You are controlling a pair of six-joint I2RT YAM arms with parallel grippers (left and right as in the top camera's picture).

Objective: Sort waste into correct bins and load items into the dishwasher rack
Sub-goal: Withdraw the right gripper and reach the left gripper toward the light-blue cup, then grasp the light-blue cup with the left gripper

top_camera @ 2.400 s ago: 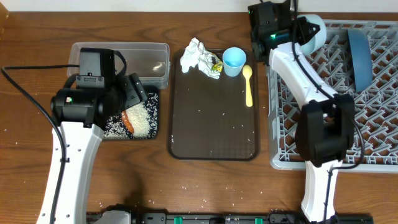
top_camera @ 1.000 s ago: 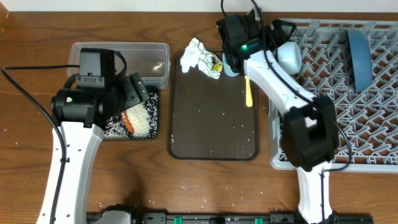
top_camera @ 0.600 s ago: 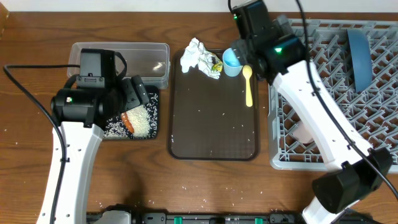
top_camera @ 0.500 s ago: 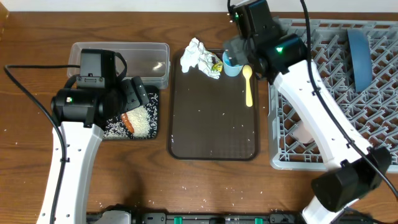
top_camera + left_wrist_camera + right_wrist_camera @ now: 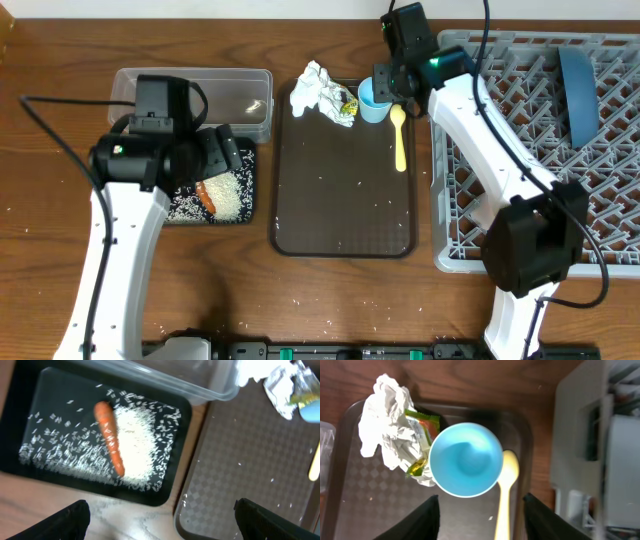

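Note:
The light-blue cup (image 5: 375, 98) stands upright at the far end of the brown tray, and my right gripper (image 5: 388, 82) hangs just above it, open. From the right wrist the cup (image 5: 466, 459) sits just ahead of my right gripper (image 5: 480, 520); nothing is held. Beside it lie the yellow spoon (image 5: 505, 490), crumpled napkin (image 5: 385, 425) and wrapper (image 5: 422, 430). My left gripper (image 5: 160, 530) stands open over the black tray (image 5: 30, 467), which holds the carrot (image 5: 110, 435) and rice (image 5: 135, 440). The blue plate (image 5: 577, 85) stands in the grey rack (image 5: 440, 230).
The clear tub (image 5: 215, 95) sits behind the black tray (image 5: 180, 212). The brown serving tray (image 5: 343, 200) lies in the middle with stray rice grains on it. More grains dot the wood near the front edge. The rack's corner (image 5: 575, 435) is close to the cup's right.
My right arm has swung about near the rack's left edge and now sits close over the light-blue cup. The left arm has barely shifted.

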